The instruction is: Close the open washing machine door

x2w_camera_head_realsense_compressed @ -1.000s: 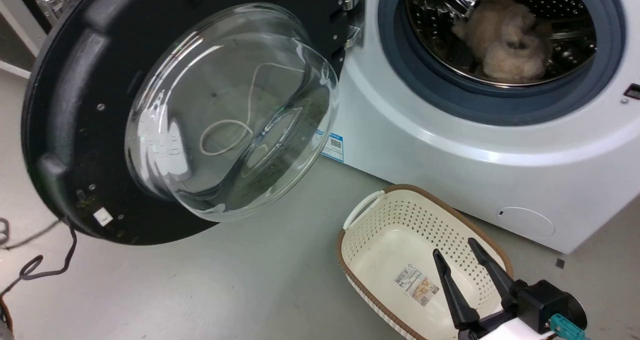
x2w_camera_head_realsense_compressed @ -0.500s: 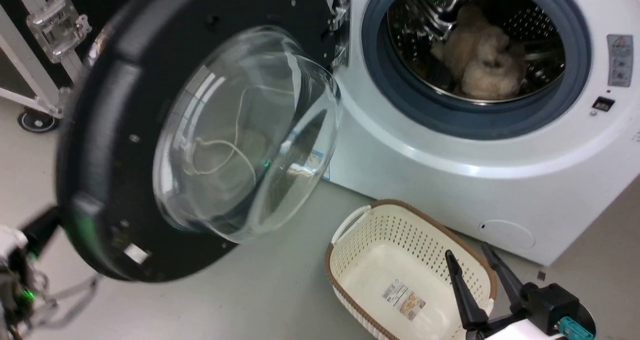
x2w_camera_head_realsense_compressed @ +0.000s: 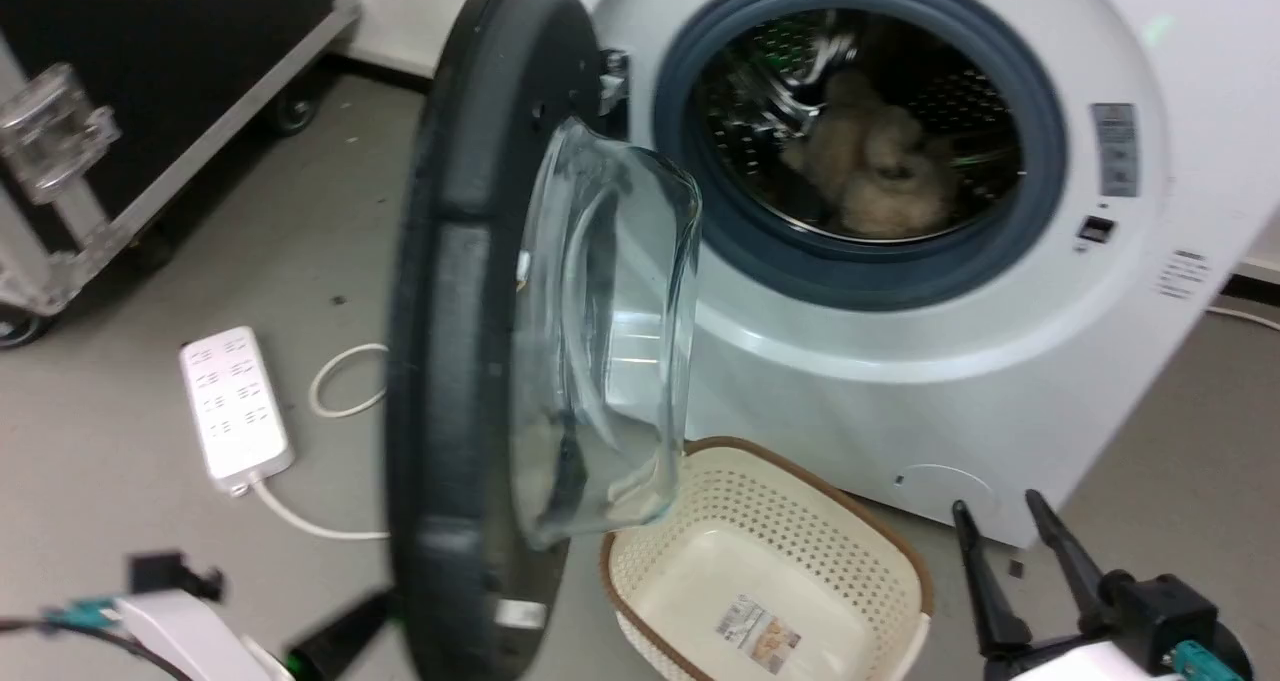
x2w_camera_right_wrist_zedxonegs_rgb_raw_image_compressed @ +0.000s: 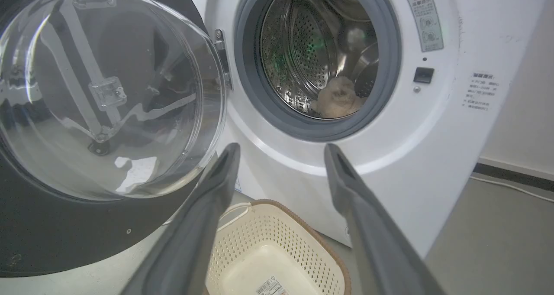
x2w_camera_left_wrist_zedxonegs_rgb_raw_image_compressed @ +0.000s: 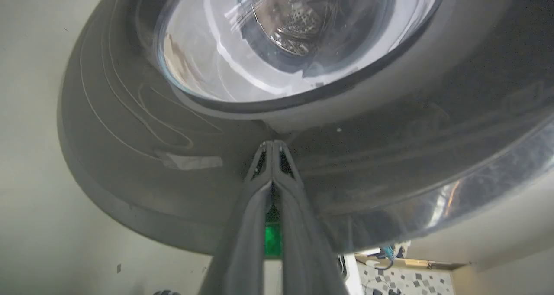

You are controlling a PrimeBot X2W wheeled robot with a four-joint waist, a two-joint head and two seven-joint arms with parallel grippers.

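Black glossy rim of the washing machine door [x2w_camera_head_realsense_compressed: 450,261] stands edge-on, half open, at the left of the washing machine [x2w_camera_head_realsense_compressed: 900,381] port. My left gripper [x2w_camera_left_wrist_zedxonegs_rgb_raw_image_compressed: 272,145], fingers shut together on nothing, has its tips against the door's outer face, I judge to push it closed. My right gripper [x2w_camera_head_realsense_compressed: 997,506] hangs wide open and empty low before the machine, probably out of the door's way; the left wrist view shows the contact, which the head view hides behind the door.

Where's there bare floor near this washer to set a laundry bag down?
Free: the grey floor between the black case and the washing machine door, beyond the power strip; also the floor right of the washing machine, past the right gripper. Crowded: under the door's glass, where the basket sits.
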